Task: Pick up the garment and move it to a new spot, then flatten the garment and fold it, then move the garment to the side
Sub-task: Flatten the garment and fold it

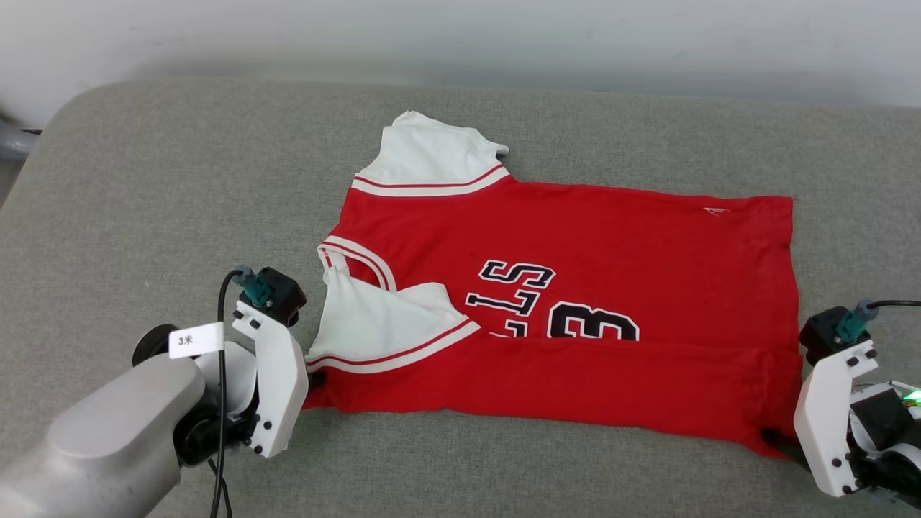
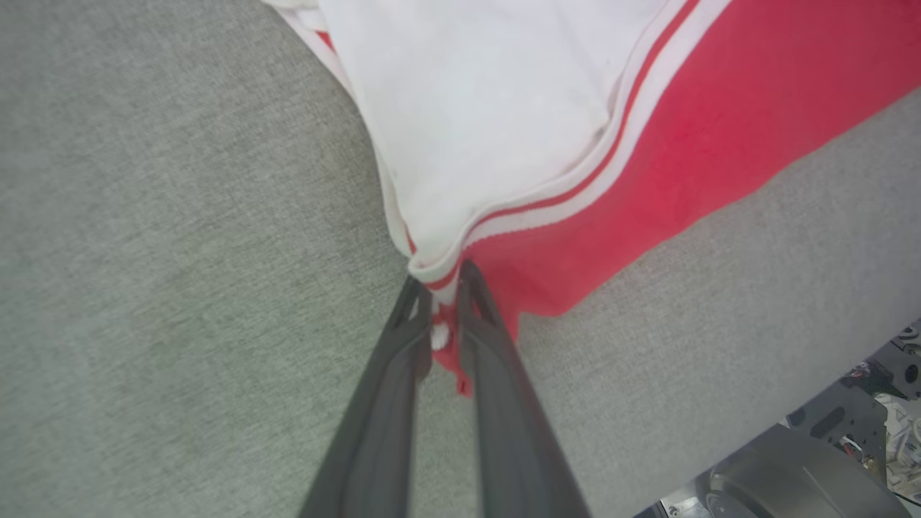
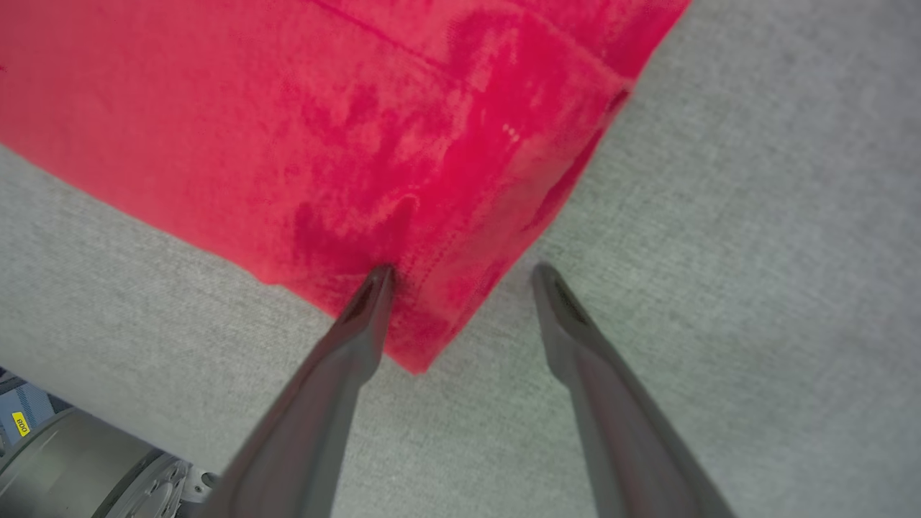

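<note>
**A:** The fingers (image 2: pixel 504 417) of the left gripper (image 2: pixel 440 280) are pinched together on the garment (image 1: pixel 575 237). They nip the corner where the striped sleeve trim meets the red body.

**B:** And the right gripper (image 3: pixel 462 270)?

**A:** Spread wide, holding nothing. One tip is over the red hem corner, the other over the bare grey padded surface (image 1: pixel 144 180).

**B:** Where does the garment lie?

**A:** Flat on that surface, sideways in the head view, with the collar toward the robot's left and the hem toward its right. Its near edge lies folded over the chest.

**B:** Any writing?

**A:** A white tag (image 1: pixel 196 339) on the left arm reads "3" and then the character 米. The chest has black, white-outlined print: an "S", what look like two "L"s beneath it, and a "3".

**B:** All of it visible?

**A:** No. The fold covers the bottom of the "3" and most of the lowest letters. A white sleeve lies just beside the left end of the letters, and I can't tell whether it hides more.

**B:** Anything else unclear?

**A:** A small white mark (image 1: pixel 714 211) near the far hem corner is too small to read. A yellow sticker (image 3: pixel 20 424) at the edge of the right wrist view carries dark characters I can't make out. In the head view, the frame cuts off the right arm.
</note>
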### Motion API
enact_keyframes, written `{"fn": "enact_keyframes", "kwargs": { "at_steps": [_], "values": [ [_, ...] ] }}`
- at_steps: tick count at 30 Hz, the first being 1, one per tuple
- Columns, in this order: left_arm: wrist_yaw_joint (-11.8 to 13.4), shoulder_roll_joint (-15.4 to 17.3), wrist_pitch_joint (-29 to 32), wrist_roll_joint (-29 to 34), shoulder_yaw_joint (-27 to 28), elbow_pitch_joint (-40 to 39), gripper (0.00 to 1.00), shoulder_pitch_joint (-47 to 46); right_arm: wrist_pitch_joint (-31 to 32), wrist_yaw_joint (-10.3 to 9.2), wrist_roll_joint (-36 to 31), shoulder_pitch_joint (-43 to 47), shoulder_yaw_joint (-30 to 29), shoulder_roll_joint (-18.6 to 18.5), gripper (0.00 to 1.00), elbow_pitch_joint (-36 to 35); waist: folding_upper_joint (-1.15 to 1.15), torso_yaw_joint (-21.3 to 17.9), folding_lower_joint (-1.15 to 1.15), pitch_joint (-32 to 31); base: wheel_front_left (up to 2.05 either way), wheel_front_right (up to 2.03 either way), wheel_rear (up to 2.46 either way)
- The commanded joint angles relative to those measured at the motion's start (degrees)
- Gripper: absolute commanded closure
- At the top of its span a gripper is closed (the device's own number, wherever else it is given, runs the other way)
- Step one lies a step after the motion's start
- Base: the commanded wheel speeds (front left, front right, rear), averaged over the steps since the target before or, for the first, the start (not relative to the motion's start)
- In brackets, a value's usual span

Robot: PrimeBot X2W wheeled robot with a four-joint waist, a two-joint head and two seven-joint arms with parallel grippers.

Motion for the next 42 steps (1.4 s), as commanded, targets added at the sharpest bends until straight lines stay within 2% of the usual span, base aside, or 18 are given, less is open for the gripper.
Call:
{"fn": "enact_keyframes", "kwargs": {
  "at_steps": [1,8,9,10,11,18,28,36,38,42],
  "values": [
    [0.03,-0.38,-0.32,0.04,-0.15,0.07,1.00,-0.85,0.17,-0.02,0.06,1.51,1.68,1.45,0.00,1.34,0.00,0.12,0.00,0.31,0.00,0.00,0.00],
    [0.03,-0.25,-1.35,-0.61,-1.33,0.62,1.00,-1.61,-2.30,0.06,0.83,1.28,7.13,4.28,0.00,6.81,0.00,0.01,0.00,1.03,0.00,0.00,0.00],
    [0.03,-0.17,-1.58,-0.78,-1.47,0.72,1.00,-1.64,-3.13,0.06,0.82,0.83,7.81,4.20,0.57,6.95,0.00,-0.12,0.00,1.00,0.00,0.00,0.00],
    [0.03,-0.10,-1.70,-0.94,-1.61,0.82,1.00,-1.62,-4.13,0.06,1.15,0.16,7.98,4.10,0.97,7.15,0.00,-0.27,0.00,0.95,0.00,0.00,0.00],
    [0.03,-0.05,-1.83,-1.06,-1.76,0.92,1.00,-1.53,-4.83,0.05,1.67,-0.50,8.06,4.02,1.00,7.55,0.00,-0.42,0.00,0.83,0.00,0.00,0.00],
    [0.03,0.77,-3.04,-2.02,-2.56,1.27,1.00,-0.46,-11.14,-0.05,4.61,-2.73,6.00,1.44,1.00,7.18,0.00,-1.17,0.00,-1.23,0.00,0.00,0.00],
    [0.74,4.48,-5.48,-2.51,-2.81,-1.92,1.00,2.77,-17.10,-0.05,6.81,1.20,2.45,-2.76,1.00,-0.19,0.00,-2.43,0.00,-4.51,0.00,0.00,0.00],
    [3.29,8.65,-6.82,-3.15,-3.09,-7.89,1.00,6.93,-17.10,-0.05,7.27,8.10,-1.56,-3.60,1.00,-7.04,0.00,-2.95,0.00,-6.73,0.00,0.00,0.00],
    [4.50,10.37,-7.30,-3.28,-3.22,-10.10,1.00,8.57,-16.37,-0.06,7.41,11.07,-3.84,-4.13,1.00,-9.28,0.00,-2.90,0.00,-7.29,0.00,0.00,0.00],
    [6.17,11.76,-7.61,-4.03,-3.43,-12.89,1.00,10.80,-14.59,-0.06,7.16,14.75,-7.04,-4.55,1.00,-11.52,0.00,-2.93,0.00,-7.88,0.00,0.00,0.00]
  ]
}}
